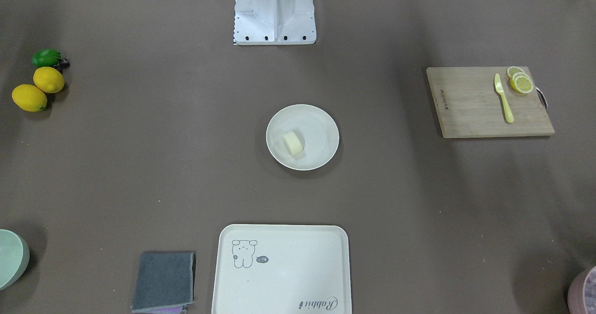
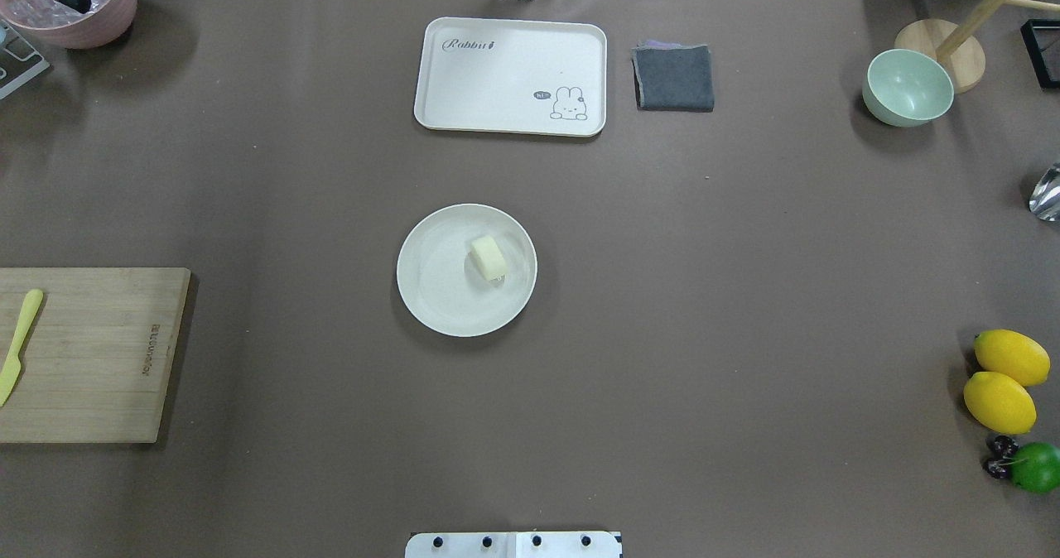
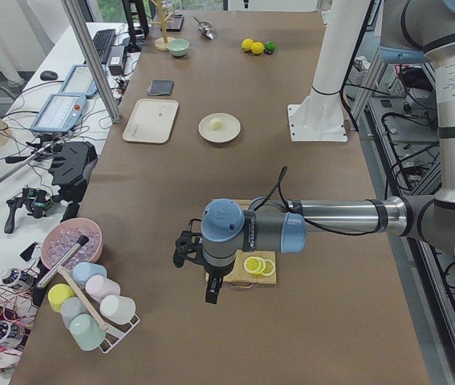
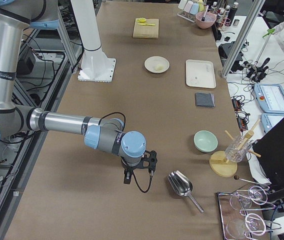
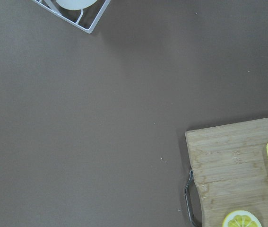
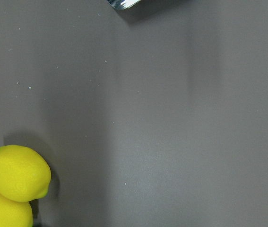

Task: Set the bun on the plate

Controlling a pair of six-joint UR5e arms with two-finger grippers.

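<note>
The pale cream bun (image 1: 293,143) lies inside the round cream-white plate (image 1: 322,130) at the table's middle, a little off its centre. The overhead view shows the same: the bun (image 2: 489,257) rests on the plate (image 2: 439,289). Neither arm is near them. My left gripper (image 3: 210,289) hangs over the table's left end by the cutting board, seen only from the side. At the opposite end, my right gripper (image 4: 127,176) shows only in the right side view. Whether either is open or shut I cannot tell.
A cream tray (image 2: 509,74) with a drawing and a grey cloth (image 2: 673,77) lie at the far edge. The cutting board (image 1: 489,102) carries a yellow knife (image 1: 504,98) and lemon slices (image 1: 520,81). Lemons (image 2: 1004,380), a lime (image 2: 1037,466) and a green bowl (image 2: 908,88) sit on the right.
</note>
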